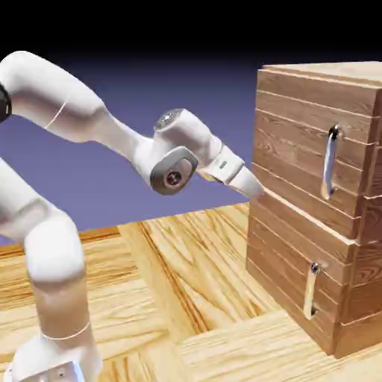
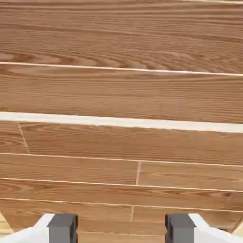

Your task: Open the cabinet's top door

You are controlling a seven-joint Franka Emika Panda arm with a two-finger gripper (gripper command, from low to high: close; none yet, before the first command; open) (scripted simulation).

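while pincer [image 2: 121,230] gapes wide, gripping nothing | parquet floor [image 1: 179,283] pale | backdrop [image 1: 216,97] blue-violet

Blue-violet backdrop [image 1: 201,97], pale wood-patterned floor [image 1: 171,276]

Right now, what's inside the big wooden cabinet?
I can't tell: the plank fronts of the cabinet are closed and hide the inside. Only the outside shows, like the silver handle on the top door.
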